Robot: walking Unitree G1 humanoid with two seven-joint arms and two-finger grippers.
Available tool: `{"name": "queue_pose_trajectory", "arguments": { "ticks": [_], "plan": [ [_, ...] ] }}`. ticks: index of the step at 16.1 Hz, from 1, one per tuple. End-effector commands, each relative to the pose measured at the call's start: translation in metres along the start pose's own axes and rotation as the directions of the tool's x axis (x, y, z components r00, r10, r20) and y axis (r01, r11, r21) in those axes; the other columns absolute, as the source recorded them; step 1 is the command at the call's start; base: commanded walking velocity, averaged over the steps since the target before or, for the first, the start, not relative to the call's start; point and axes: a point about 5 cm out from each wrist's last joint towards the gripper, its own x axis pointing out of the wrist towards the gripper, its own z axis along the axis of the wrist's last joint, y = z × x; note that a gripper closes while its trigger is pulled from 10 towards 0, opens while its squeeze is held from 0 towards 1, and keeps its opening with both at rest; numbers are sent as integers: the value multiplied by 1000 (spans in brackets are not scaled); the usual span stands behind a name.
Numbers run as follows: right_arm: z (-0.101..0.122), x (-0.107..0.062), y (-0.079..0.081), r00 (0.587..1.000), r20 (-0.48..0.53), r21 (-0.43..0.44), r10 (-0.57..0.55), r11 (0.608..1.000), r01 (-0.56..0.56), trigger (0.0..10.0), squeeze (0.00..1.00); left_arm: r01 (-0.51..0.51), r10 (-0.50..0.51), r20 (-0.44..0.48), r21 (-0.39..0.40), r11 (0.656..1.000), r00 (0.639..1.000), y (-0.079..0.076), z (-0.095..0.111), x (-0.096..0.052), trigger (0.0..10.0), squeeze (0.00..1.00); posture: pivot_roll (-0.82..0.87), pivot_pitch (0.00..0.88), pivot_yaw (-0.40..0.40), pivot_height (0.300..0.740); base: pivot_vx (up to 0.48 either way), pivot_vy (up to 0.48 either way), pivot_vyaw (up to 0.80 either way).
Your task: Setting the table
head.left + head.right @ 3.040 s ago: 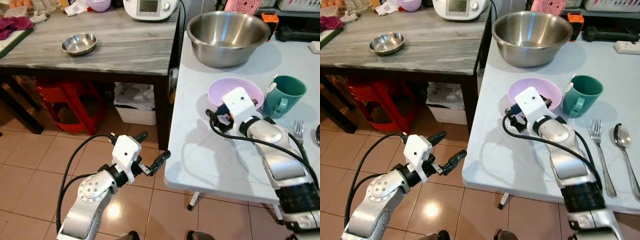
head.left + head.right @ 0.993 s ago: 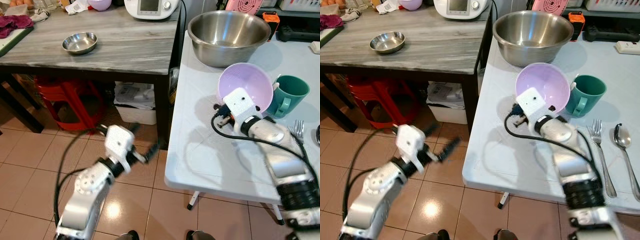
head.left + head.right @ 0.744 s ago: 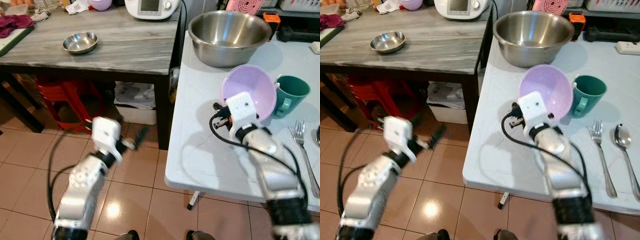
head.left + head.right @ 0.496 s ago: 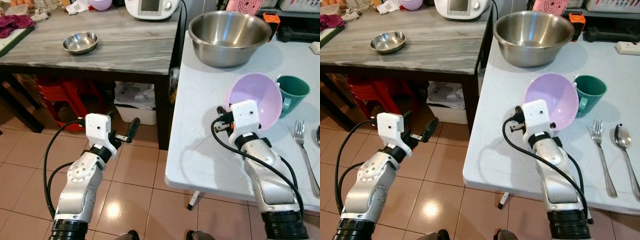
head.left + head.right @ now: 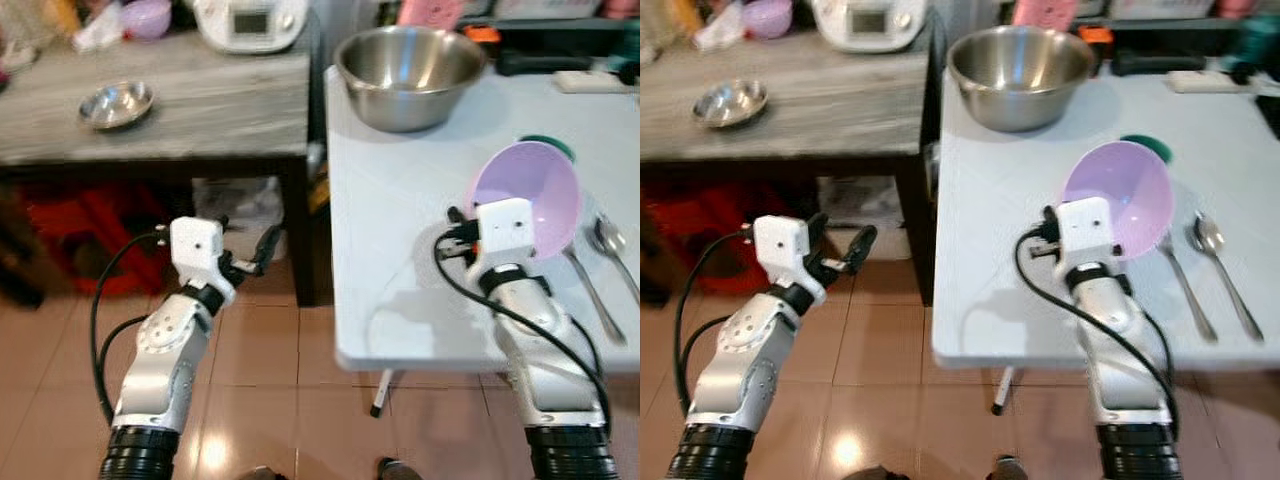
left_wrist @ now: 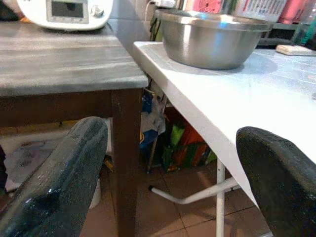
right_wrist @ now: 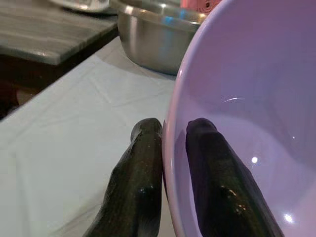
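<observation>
I saw the right end effector (image 7: 173,148) pinching the purple bowl (image 5: 1118,198) by its rim, tilted above the white tabletop (image 5: 1000,200) beside the fork (image 5: 1185,285). My left end effector (image 6: 168,163) hung wide open, holding nothing.

worktop (image 5: 1020,170): big bowl (image 5: 1019,70) at far left corner | small bowl (image 5: 1122,198) tilted above near middle, rim between right pincer (image 7: 174,143) fingers | fork (image 5: 1183,285) and spoon (image 5: 1224,265) right of it | cup (image 5: 1147,148) behind it | left pincer (image 5: 262,250) over floor (image 5: 260,390), left of worktop
</observation>
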Motion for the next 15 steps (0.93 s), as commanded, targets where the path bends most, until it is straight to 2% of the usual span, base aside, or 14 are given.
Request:
{"name": "queue_pose_trajectory", "arguments": {
  "ticks": [1,15],
  "plan": [
    [7,-2,-6,999,37,-2,-23,1000,23,10000,0,6,-6,2,5,1000,1000,-3,0,1,10000,0,-173,128,72,740,0,379,-613],
    [16,-3,-4,994,110,-8,-14,1000,15,10000,0,-14,14,12,0,1000,1000,-4,-2,4,10000,0,-171,129,75,740,0,412,0]
  ]
}}
